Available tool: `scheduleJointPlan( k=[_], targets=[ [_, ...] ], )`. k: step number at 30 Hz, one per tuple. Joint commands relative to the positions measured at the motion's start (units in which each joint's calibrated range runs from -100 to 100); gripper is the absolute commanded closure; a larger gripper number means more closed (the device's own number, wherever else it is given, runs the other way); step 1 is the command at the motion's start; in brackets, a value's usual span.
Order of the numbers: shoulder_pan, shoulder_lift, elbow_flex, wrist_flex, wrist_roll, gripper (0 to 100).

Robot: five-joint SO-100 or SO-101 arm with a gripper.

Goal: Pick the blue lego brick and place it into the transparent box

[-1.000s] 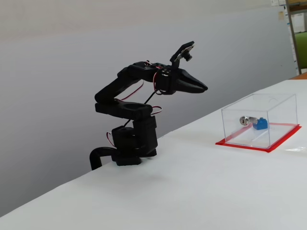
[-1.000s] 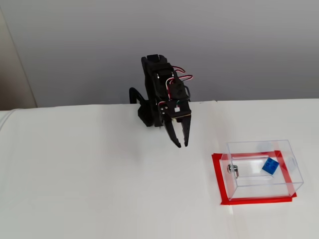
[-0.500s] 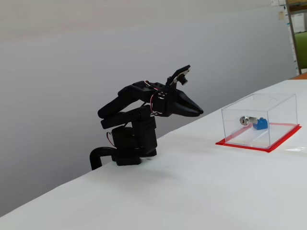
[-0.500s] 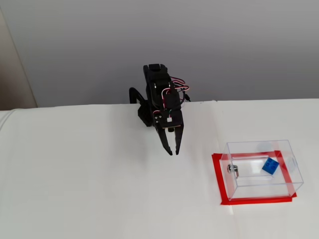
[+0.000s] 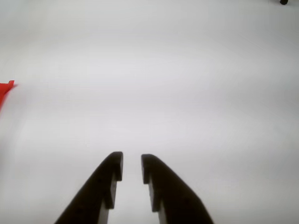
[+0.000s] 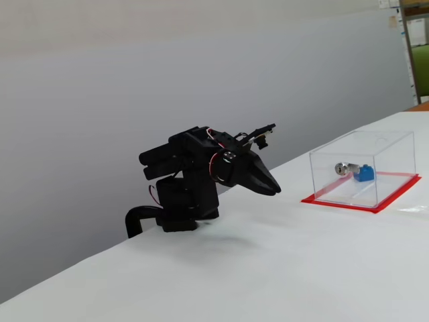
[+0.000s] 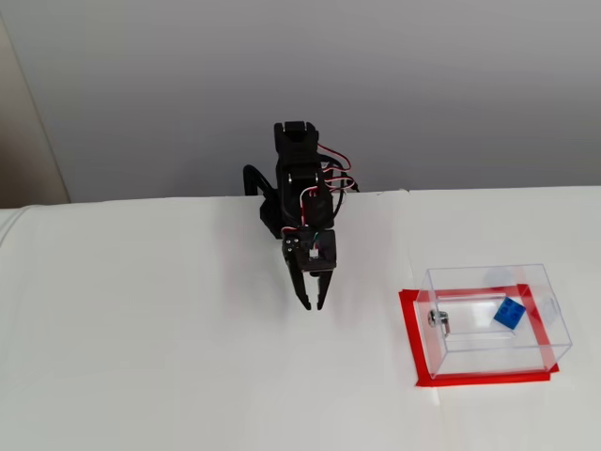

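Gripper empty and almost closed, a thin slit showing between its two dark fingers in the wrist view, the black arm sits folded low over its base at the far edge of the white table. In the high fixed view the transparent box stands at about 3 o'clock from the gripper, well apart from it, on its red base, and the blue lego brick already lies inside, toward the box's right end, with the silver lock cylinder at the left wall. Judged from that, the placing looks done and the arm appears parked; nothing further seems called for beyond resting clear of the box. Only a red sliver at 9 o'clock shows in the wrist view, so box and brick are cut off there. Whether the box has a lid cannot be made out.
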Motion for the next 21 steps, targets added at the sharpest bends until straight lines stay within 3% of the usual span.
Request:
scheduleJointPlan(
  k=[1, 21],
  targets=[
    [1.64, -0.68, 2.19, -0.29, 0.27, 96],
    [3.27, -0.76, 2.19, 8.24, 0.27, 96]
  ],
)
